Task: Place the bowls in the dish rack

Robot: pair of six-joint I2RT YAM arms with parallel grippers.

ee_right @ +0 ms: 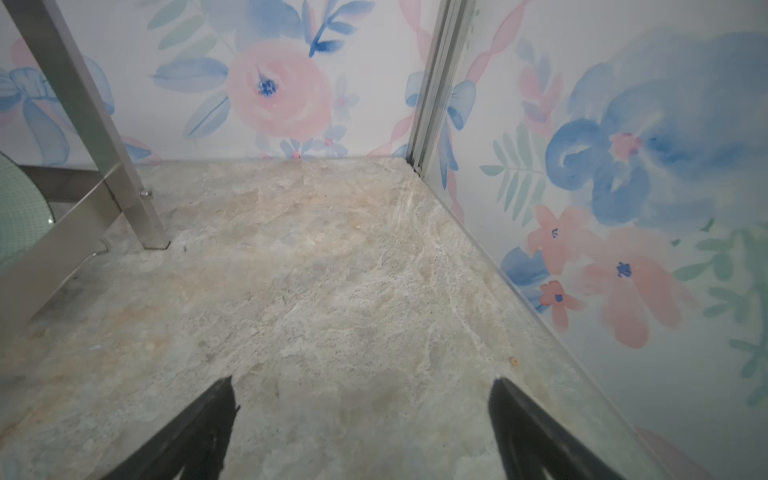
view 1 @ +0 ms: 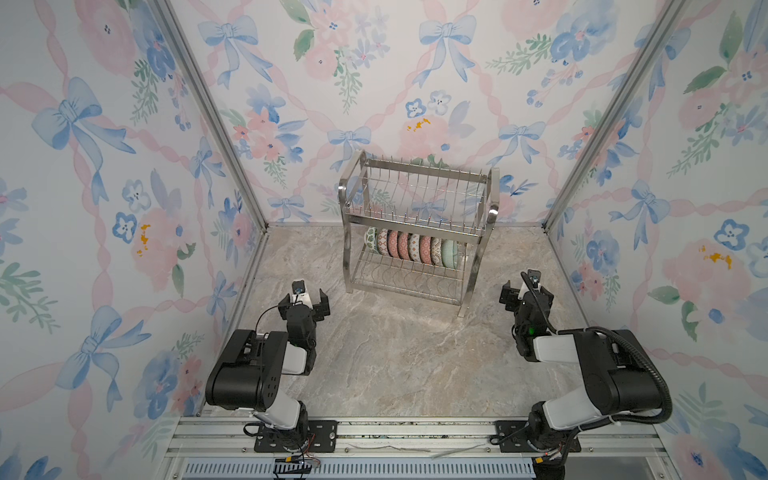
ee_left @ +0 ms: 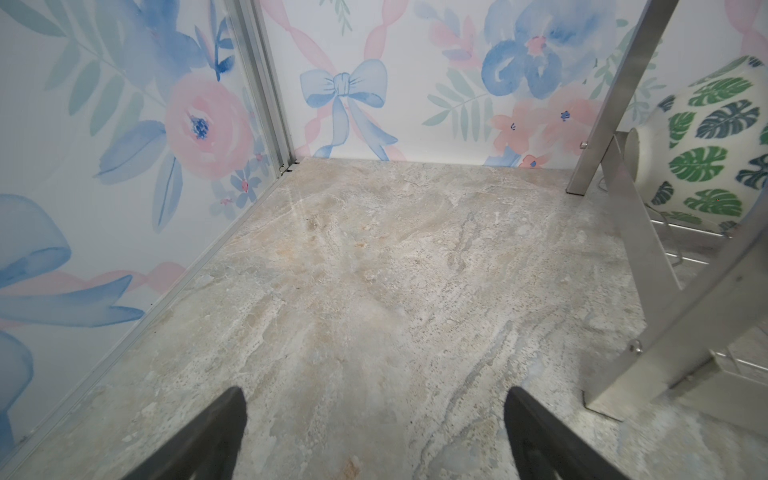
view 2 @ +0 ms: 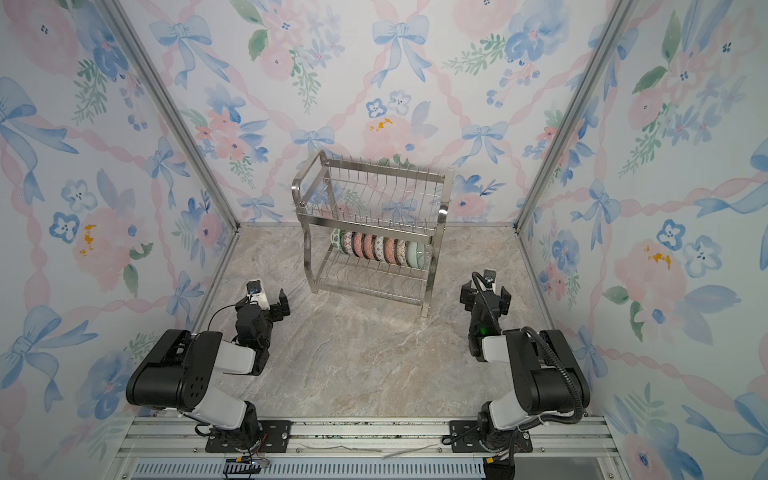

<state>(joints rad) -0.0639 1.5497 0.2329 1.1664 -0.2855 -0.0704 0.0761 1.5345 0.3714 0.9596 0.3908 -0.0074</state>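
Observation:
The steel two-tier dish rack (view 1: 415,227) (view 2: 370,233) stands at the back middle of the table. Several patterned bowls (view 1: 411,248) (view 2: 378,246) stand on edge in a row on its lower tier; the upper tier holds nothing. My left gripper (view 1: 304,300) (view 2: 266,301) (ee_left: 374,399) hangs open and empty, left of and nearer than the rack. My right gripper (view 1: 528,291) (view 2: 486,291) (ee_right: 361,380) is open and empty to the rack's right. The left wrist view shows the green-leaf bowl (ee_left: 706,158) at the row's end. The right wrist view catches the pale green bowl (ee_right: 20,208).
The marble-look tabletop (view 1: 395,353) is boxed in by floral wallpaper walls on three sides, with aluminium corner posts (view 1: 257,208) (view 1: 552,208). An aluminium rail (view 1: 415,432) carrying both arm bases runs along the front edge. Rack legs (ee_left: 615,104) (ee_right: 83,104) stand close to each gripper.

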